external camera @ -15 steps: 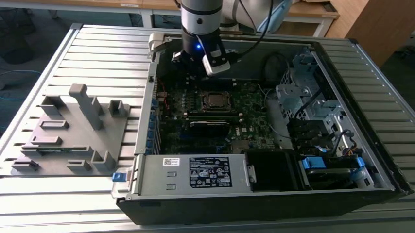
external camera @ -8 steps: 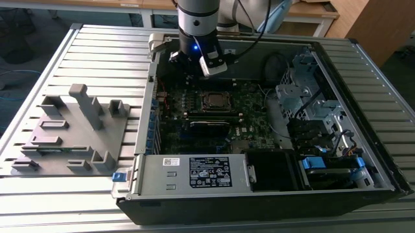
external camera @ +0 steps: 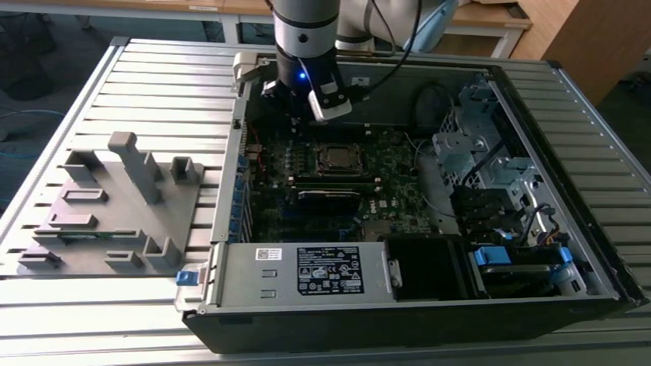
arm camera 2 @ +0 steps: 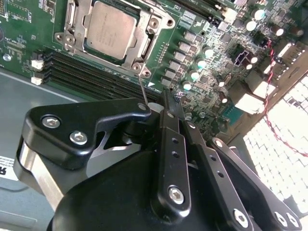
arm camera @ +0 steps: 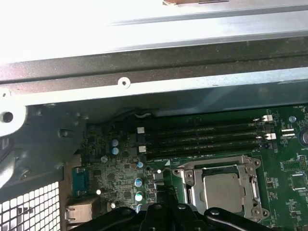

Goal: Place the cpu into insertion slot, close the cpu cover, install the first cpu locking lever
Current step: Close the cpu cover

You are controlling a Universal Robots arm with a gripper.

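1. Inside the open computer case (external camera: 569, 252), near the middle of the green motherboard (external camera: 397, 175) — the cpu (external camera: 336, 158), seated flat in its socket (arm camera 2: 155, 22), dull metal top facing up. Square, so no long axis to speak of; edges parallel to the socket frame and to the dark memory slots (arm camera 2: 82, 72) just beside it.
2. Around the chip, the cpu cover (arm camera 2: 146, 44), lying down flat, its open centre framing the metal top in both wrist views.
3. From one corner of the socket, a thin wire locking lever (arm camera 2: 142, 89), not down along the frame but rising at a tilt, long axis running from that corner up to the gripper (arm camera 2: 161, 103).
4. Black fingers drawn close together, hardly a gap; lever's free end right at their tips — pinched or merely touching, cannot tell.
5. Close by on the board: rows of small round capacitors (arm camera 2: 199, 65), red wires (arm camera 2: 269, 96), a perforated rear panel (arm camera 2: 279, 159). Grey case wall (arm camera: 144, 72) just beyond the memory slots in the first wrist view.
6. In the exterior view, arm (external camera: 305, 30) reaching down into the case beside the socket; labelled silver power-supply box (external camera: 305, 271) along the near edge, drive cage (external camera: 489, 152) toward the exterior view's right.
7. Beneath it all, a ribbed metal table (external camera: 152, 76); on it, toward the exterior view's left, a grey moulded fixture (external camera: 112, 206) just beside the case. Beyond the table, wooden furniture (external camera: 580, 38) and dark floor (external camera: 41, 46).
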